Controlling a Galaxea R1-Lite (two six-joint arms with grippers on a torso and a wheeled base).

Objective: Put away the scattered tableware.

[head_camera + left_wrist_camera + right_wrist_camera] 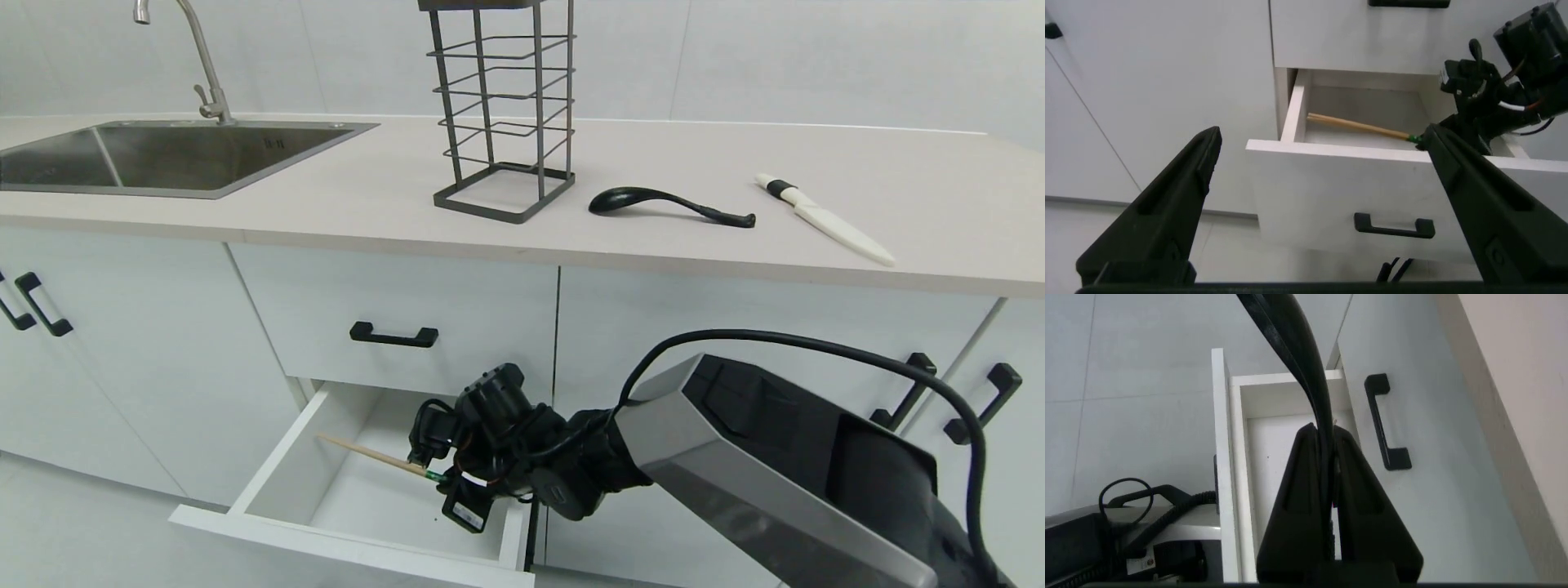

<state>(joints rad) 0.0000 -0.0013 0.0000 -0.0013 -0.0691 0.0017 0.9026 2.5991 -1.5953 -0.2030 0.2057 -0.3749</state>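
the right gripper point(441, 475) sits low over the open drawer point(343, 543) beneath the counter point(326, 188), its fingers pressed together on the green-tipped end of a wooden chopstick point(367, 452). the stick slants out from the pinch toward the drawer's left wall, inside the drawer's outline — whether its free end touches the drawer floor i cannot tell. in the right wrist view the two fingers nearly meet, with only a small gap between them.

the left gripper point(1323, 135) hangs in front of the drawer face, fingers spread wide and gripping nothing; between them the left wrist view shows the drawer front with its black handle point(1392, 224) and the chopstick beyond.

up on the counter a black spoon point(653, 200) lies just right of a dark wire rack point(502, 106), and a white knife point(824, 219) lies farther right, apart from the spoon. a steel sink point(163, 151) with a faucet point(196, 57) is set in the counter's left end.
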